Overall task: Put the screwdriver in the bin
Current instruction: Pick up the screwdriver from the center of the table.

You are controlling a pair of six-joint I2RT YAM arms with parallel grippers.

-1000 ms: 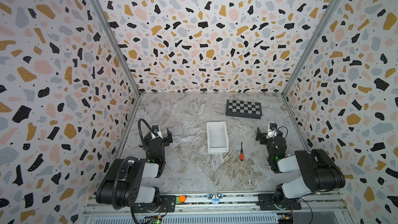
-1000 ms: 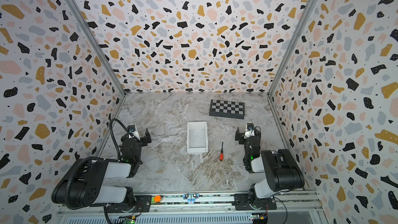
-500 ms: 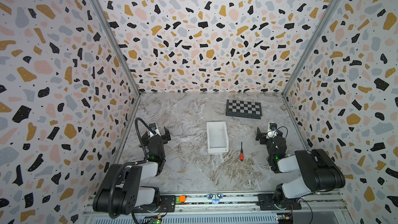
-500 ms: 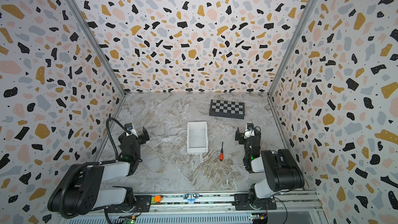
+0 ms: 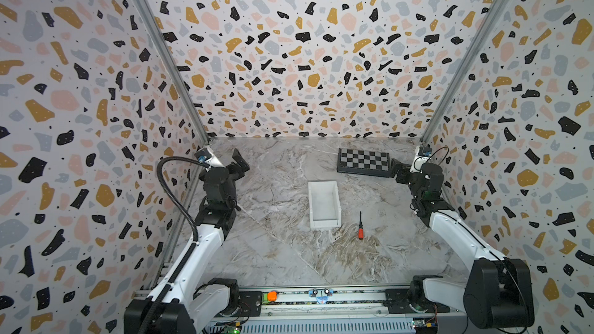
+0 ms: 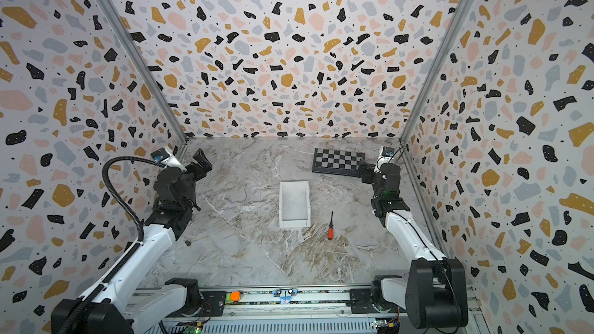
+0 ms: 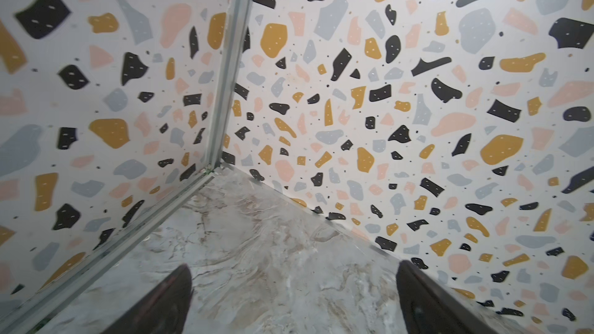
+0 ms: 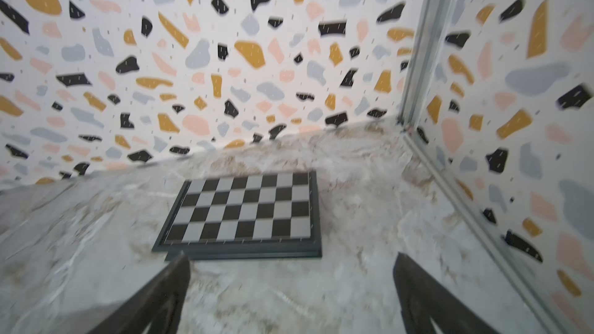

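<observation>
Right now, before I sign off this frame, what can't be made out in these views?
- screwdriver: tip type too small in both top views; outside both wrist views.
- bin: outside left wrist view; only its far edge shows, blurred, in right wrist view.
- right gripper: wrist view motion-blurred, fingers cut off by the frame edge; checkerboard edges smeared.
- left gripper: only fingertips show in wrist view, rest cut off by the frame edge.

Worktop (image 5: 273, 252) is a marble-look sheet, smooth with a soft sheen. The bin (image 5: 325, 223) looks like plain white plastic, fairly matt. The screwdriver (image 5: 360, 225) has a red-orange handle that reads as plastic, and the thin dark shaft looks like metal. The checkered board (image 5: 364, 162) is flat and matt inside a dark frame. The walls (image 5: 305, 43) are a smooth, matt terrazzo print, and the corner posts (image 5: 165, 49) are bare silvery metal. The left arm (image 5: 196, 252) has a shiny white plastic shell, matt black joints and a ribbed black hose (image 5: 180, 207).
</observation>
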